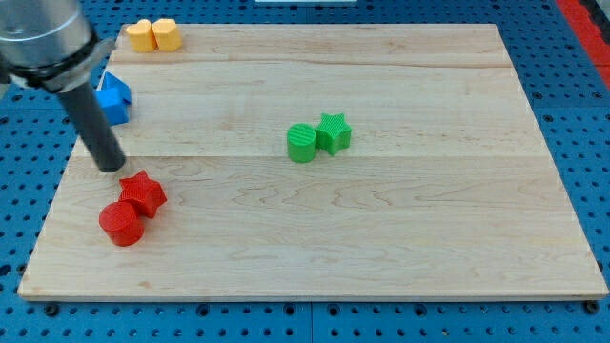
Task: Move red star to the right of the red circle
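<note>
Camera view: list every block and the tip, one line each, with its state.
red star: flat on the board, touching the red circle, up and right of it.
red circle: flat, near the view's bottom left.
green circle: touching the green star.
green star: right of the green circle.
blue blocks: partly hidden by the rod.
yellow blocks: paired at the top left.
my tip: just above-left of the red star; contact unclear.

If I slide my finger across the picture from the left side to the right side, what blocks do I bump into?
Blue block, red circle, red star, then much further along green circle, green star. I left out the yellow blocks; they sit above the red ones. My tip is just above-left of the red star.
</note>
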{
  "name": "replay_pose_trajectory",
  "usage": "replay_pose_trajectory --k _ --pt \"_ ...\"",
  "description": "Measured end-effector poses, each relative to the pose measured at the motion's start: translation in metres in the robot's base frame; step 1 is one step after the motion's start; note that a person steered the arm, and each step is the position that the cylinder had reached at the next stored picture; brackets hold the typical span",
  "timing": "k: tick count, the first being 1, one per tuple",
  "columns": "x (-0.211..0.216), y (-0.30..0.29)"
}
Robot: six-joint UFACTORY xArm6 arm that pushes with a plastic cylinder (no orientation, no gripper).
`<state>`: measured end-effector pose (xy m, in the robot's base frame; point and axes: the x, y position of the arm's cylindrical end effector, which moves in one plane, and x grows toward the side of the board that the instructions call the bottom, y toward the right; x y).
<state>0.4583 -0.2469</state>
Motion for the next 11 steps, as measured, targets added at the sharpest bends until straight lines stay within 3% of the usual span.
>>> replay_pose_trajectory --k 1,2,3,5,8,10,11 --pt "0.002 -0.051" --pt "0.007 -0.024" --pt "0.008 0.038" --pt "0.036 0.023" --pt "0.027 0.049" --pt "0.038 0.099" --pt "0.053 0.085"
